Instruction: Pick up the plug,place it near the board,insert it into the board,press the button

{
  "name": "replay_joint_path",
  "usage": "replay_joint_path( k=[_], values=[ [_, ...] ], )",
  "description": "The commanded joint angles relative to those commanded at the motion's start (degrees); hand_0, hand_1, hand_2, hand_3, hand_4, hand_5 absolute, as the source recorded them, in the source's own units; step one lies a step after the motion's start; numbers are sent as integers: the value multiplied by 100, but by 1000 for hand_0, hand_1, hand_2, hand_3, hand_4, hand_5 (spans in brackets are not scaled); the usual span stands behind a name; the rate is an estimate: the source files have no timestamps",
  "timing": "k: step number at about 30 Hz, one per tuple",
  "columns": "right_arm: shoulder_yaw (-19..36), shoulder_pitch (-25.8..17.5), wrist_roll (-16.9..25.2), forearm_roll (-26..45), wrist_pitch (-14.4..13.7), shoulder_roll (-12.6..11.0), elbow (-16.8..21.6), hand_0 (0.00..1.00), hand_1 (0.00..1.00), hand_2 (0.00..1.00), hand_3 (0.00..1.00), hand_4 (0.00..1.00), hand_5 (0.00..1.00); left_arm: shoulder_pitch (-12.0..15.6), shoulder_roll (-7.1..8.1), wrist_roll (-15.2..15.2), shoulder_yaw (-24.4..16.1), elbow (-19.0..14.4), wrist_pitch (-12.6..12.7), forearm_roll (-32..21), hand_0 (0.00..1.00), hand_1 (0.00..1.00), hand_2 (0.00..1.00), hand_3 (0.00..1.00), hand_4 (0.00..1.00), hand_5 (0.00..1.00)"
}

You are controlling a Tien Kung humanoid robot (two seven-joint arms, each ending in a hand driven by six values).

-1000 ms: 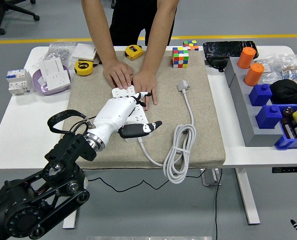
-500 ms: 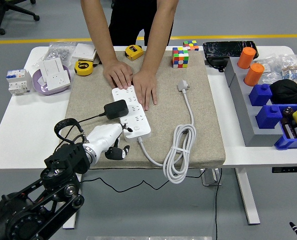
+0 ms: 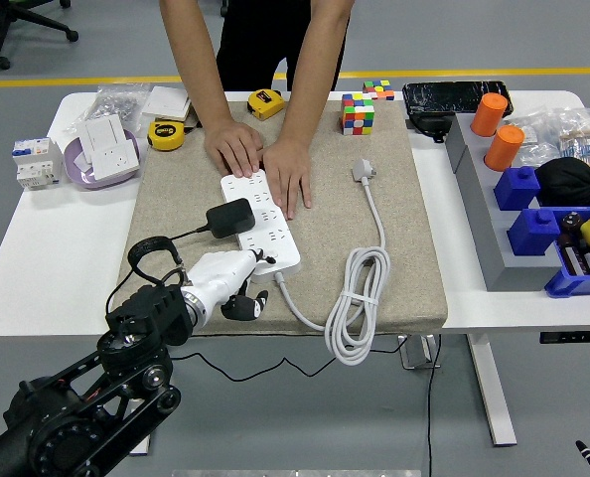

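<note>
The white power strip (image 3: pixel 265 214) lies on the beige mat (image 3: pixel 394 199), running from the middle toward the near edge. A black plug (image 3: pixel 230 217) sits on the strip's left side, its black cord looping back toward my arm. My left hand (image 3: pixel 237 283) is white with dark fingertips. It hovers at the strip's near end with its fingers curled and holding nothing. One finger (image 3: pixel 261 261) points at the strip's near end, and I cannot tell whether it touches. A person's two hands (image 3: pixel 265 159) press flat on the strip's far end.
The strip's white cable (image 3: pixel 360 298) coils on the mat's right half, ending in a white plug (image 3: pixel 364 171). A colour cube (image 3: pixel 358 113), tape measures (image 3: pixel 166 134) and a socket (image 3: pixel 111 149) lie farther back. Grey and blue bins (image 3: pixel 518 189) stand at the right.
A second ago my left hand was over the strip at the plug. It then drew back to the near left, leaving the plug there, and now has shifted right toward the strip's near end.
</note>
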Motion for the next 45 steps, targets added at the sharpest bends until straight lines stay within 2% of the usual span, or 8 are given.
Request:
replay_joint_path(
  k=[8, 19, 36, 45],
  values=[
    [-5, 21, 0, 9, -1, -7, 0, 887, 872, 831, 848, 998, 998, -72, -2, -39, 3, -45, 60, 45, 143, 64, 156, 881, 467, 156],
    [-23, 8, 8, 2, 1, -24, 0, 886, 872, 830, 848, 998, 998, -138, -115, -46, 51, 406, 43, 223, 143, 64, 155, 880, 453, 161],
    [-19, 3, 14, -6, 6, -38, 0, 887, 872, 830, 848, 998, 998, -163, -183, -132, 10, 499, 144, 348, 144, 63, 155, 874, 443, 169],
    [-1, 9, 17, -7, 5, -43, 0, 886, 872, 830, 848, 998, 998, -157, -144, -120, 61, 657, 103, 328, 144, 63, 156, 869, 441, 168]
  ],
)
